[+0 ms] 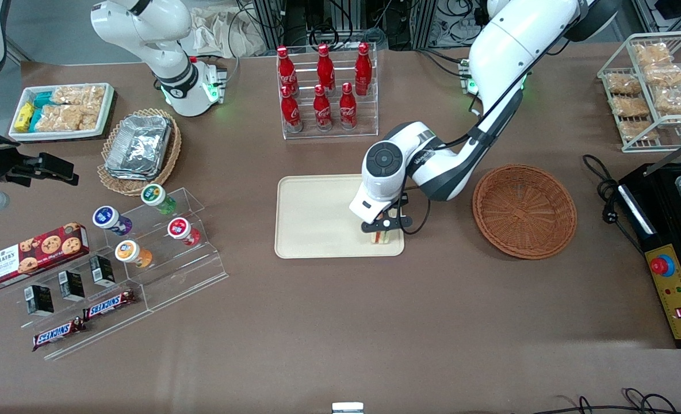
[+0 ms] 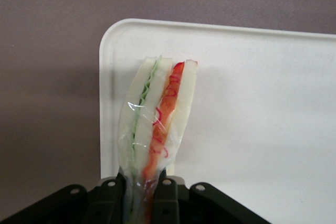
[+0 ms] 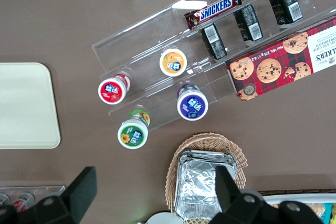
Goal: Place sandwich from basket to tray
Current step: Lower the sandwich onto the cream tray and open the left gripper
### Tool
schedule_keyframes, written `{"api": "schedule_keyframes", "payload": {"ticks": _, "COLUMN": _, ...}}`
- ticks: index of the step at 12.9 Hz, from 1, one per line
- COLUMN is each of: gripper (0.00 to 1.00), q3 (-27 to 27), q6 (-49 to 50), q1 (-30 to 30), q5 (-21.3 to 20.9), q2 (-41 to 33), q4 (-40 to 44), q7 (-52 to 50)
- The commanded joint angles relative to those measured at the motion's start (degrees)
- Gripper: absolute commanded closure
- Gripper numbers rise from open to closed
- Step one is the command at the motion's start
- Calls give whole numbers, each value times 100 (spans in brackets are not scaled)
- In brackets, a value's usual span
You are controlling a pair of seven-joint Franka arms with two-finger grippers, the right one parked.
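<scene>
Pincer (image 1: pixel 387 225) sits low over the tray (image 1: pixel 317 218), at the tray corner nearest the front camera on the basket (image 1: pixel 524 210) end, clamped on the sandwich (image 1: pixel 382 236). Wrist view: fingers (image 2: pixel 167 200) pinch the wrapped sandwich (image 2: pixel 157 124) at one end, wedge standing on edge, layers vertical, its free end reaching toward the tray's rounded corner (image 2: pixel 113 35); sandwich is just inside the tray rim, bare table (image 2: pixel 47 103) right past that edge. Cannot tell if the sandwich touches the tray surface or hangs just above it. Most of the tray toward the parked arm's end is open flat surface. Basket is empty, beside the tray toward the working arm's end, a strip of table between them. Bottle rack (image 1: pixel 326 92) is farther from the front camera than the tray, apart from it. Wide bare table nearer the camera.
</scene>
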State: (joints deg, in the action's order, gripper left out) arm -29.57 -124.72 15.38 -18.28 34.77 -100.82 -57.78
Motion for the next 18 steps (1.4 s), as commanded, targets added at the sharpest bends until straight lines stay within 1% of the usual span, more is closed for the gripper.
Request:
{"api": "schedule_keyframes", "payload": {"ticks": 1, "gripper": 25, "q3": 30, "q6": -70, "q1": 70, "q5": -167, "q2": 91, "q4": 35, "q7": -93}}
{"api": "schedule_keyframes", "payload": {"ticks": 2, "gripper": 0, "q3": 30, "q6": -70, "q1": 62, "q5": -263, "q2": 117, "q4": 36, "q7": -93}}
{"api": "schedule_keyframes", "payload": {"ticks": 9, "gripper": 0, "q3": 30, "q6": -70, "q1": 53, "q5": -264, "q2": 135, "q4": 53, "q7": -93}}
{"api": "schedule_keyframes", "payload": {"ticks": 12, "gripper": 0, "q3": 30, "q6": -52, "q1": 27, "q5": -185, "q2": 30, "q4": 114, "q7": -120}}
{"api": "schedule_keyframes", "payload": {"ticks": 13, "gripper": 0, "q3": 21, "q6": 0, "q1": -8, "q5": -167, "q2": -118, "q4": 184, "q7": -207}}
{"api": "schedule_keyframes", "payload": {"ticks": 15, "gripper": 0, "q3": 30, "q6": 53, "q1": -70, "q5": 69, "q2": -592, "q4": 255, "q7": -505}}
{"api": "schedule_keyframes", "payload": {"ticks": 16, "gripper": 0, "q3": 38, "q6": 114, "q1": -88, "q5": 96, "q2": -847, "q4": 264, "q7": -619}}
{"api": "schedule_keyframes", "payload": {"ticks": 18, "gripper": 0, "q3": 30, "q6": 674, "q1": -307, "q5": 123, "q2": -1339, "q4": 378, "q7": -717}}
